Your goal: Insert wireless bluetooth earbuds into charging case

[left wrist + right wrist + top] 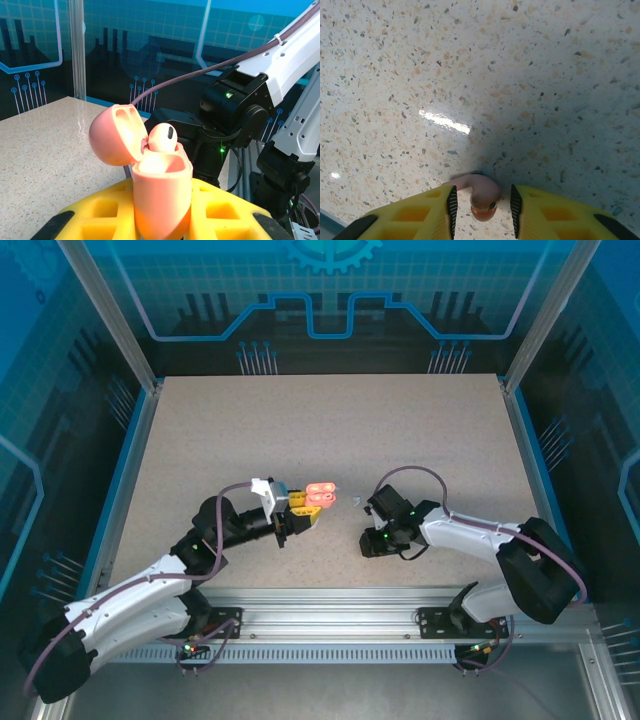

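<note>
The task looks about half done. On the left, the left hand (162, 216) is clamped on the lower body of the pink case (162, 197), holding it off the counter (520, 75). The case's lid (117, 135) is swung wide open. One seated earbud (162, 137) already sits in the far well. The near well looks empty, though its pale hollow is hard to read.

On the right, the loose earbud (482, 194) lies on the counter between the fingers of the right hand (481, 204). The jaws stand apart with a narrow gap on each side of the earbud, so nothing is gripped yet. What is left, by this reading, is to close on that earbud, carry it to the case and seat it. The lid probably then needs shutting.

In the left wrist view the case stands with its mouth up and its long axis running out along the yellow fingers, the lid hinged back to the left. From above, its open end faces up at the camera. The seated earbud shows its rounded head and dark oval; its stem is hidden in the well.

The loose earbud lies flat, its long axis roughly across the right wrist view. Its stem reaches toward the finger on the left of that view, and its bulbous head is nearer the camera.
</note>
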`<action>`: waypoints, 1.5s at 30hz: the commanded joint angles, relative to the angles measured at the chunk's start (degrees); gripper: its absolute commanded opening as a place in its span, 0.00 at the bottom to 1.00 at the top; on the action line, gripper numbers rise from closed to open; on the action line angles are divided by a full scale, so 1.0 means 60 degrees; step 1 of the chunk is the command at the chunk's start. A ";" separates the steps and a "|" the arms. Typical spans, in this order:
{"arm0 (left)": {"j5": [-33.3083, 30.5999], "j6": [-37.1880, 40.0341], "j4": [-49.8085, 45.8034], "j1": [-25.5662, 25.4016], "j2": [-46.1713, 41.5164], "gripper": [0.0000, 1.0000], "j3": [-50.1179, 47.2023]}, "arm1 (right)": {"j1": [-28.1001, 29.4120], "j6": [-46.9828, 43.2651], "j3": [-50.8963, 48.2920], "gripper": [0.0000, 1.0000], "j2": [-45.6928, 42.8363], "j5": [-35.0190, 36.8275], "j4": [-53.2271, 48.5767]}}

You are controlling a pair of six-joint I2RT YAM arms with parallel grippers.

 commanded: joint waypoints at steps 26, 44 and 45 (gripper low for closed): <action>-0.0101 0.0285 -0.0157 -0.0088 -0.0155 0.04 -0.0077 | -0.0051 -0.0063 0.0128 0.23 0.0721 -0.0461 0.0456; 0.0017 -0.0470 0.0391 -0.0079 0.0631 0.04 0.0018 | 0.0049 -0.2556 0.0326 0.21 -0.4132 0.1606 -0.0496; 0.0026 -0.0530 0.0435 -0.0087 0.0722 0.04 0.0037 | 0.0086 -0.2877 0.0384 0.21 -0.4474 0.1719 -0.0445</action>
